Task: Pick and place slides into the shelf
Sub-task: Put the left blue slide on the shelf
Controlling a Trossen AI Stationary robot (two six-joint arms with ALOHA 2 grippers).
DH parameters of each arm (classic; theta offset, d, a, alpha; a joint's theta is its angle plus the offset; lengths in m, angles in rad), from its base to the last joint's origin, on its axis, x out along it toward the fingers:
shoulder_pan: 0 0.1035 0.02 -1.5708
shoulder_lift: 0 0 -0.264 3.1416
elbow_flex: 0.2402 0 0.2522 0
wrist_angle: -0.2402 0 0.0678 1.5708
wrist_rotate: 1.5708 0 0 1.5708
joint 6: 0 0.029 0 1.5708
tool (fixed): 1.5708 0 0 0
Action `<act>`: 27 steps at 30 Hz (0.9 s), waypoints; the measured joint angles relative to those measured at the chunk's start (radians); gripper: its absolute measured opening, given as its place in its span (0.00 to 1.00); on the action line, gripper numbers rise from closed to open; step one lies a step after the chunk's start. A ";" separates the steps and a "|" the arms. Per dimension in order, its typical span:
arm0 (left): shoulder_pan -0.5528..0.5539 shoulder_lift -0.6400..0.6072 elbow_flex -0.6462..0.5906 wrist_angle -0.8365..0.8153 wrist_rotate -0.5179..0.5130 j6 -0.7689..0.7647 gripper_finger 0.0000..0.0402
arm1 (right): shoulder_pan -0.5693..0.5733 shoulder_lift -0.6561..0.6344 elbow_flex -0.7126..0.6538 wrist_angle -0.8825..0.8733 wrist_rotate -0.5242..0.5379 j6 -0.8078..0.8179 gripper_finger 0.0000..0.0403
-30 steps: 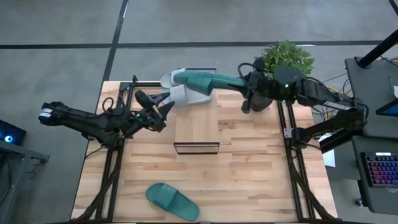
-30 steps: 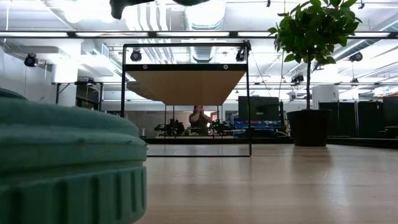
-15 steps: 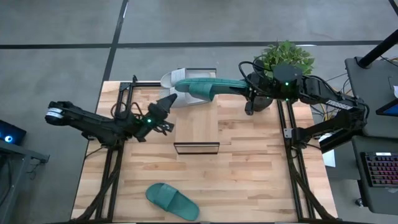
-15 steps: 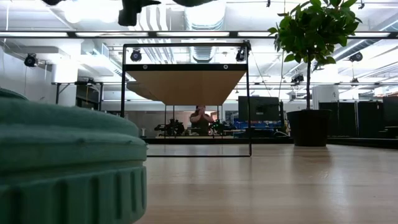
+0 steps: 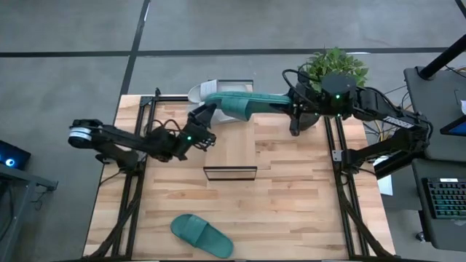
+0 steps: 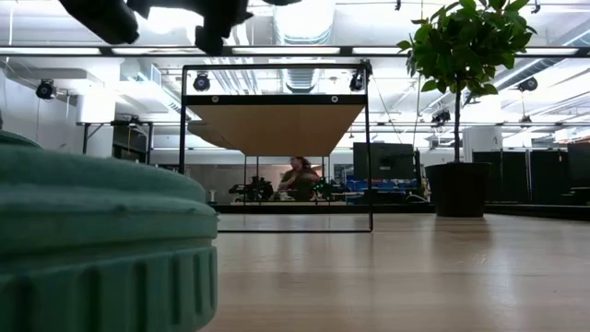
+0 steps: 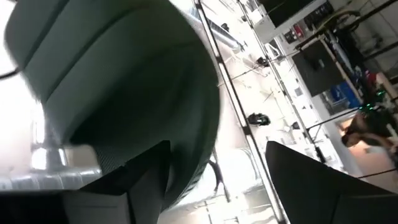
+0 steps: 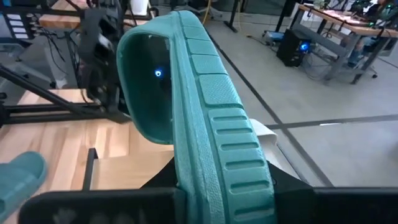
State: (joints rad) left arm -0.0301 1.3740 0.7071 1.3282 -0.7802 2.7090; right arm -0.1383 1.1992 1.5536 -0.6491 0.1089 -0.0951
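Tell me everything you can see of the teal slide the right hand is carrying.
The teal slide is foam-looking, with a ribbed sole edge and a wide strap arching over an open toe. The right hand is shut on one end and holds it in the air, on its side, over the shelf's far end, above a white slide. The left hand is open beside it.

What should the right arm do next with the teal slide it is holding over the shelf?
Probably lower it a little. The right gripper is shut on the teal green foam slide, held on edge above the far end of the light wood plank shelf, beside the pale grey-white slide already there. The left gripper is open close by, so ease down slowly.
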 joint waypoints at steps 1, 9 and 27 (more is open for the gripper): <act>0.010 0.006 0.000 0.007 0.025 0.000 0.61 | 0.000 0.000 0.006 -0.007 0.000 0.006 0.12; 0.047 0.031 0.000 0.103 0.171 -0.004 0.61 | 0.000 -0.001 0.015 -0.052 -0.011 0.052 0.12; 0.063 0.083 0.042 0.103 0.208 -0.191 0.32 | 0.000 0.018 0.015 -0.083 -0.087 0.090 0.12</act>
State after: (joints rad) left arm 0.0333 1.4567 0.7496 1.4311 -0.5723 2.5178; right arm -0.1387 1.2175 1.5688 -0.7323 0.0223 -0.0050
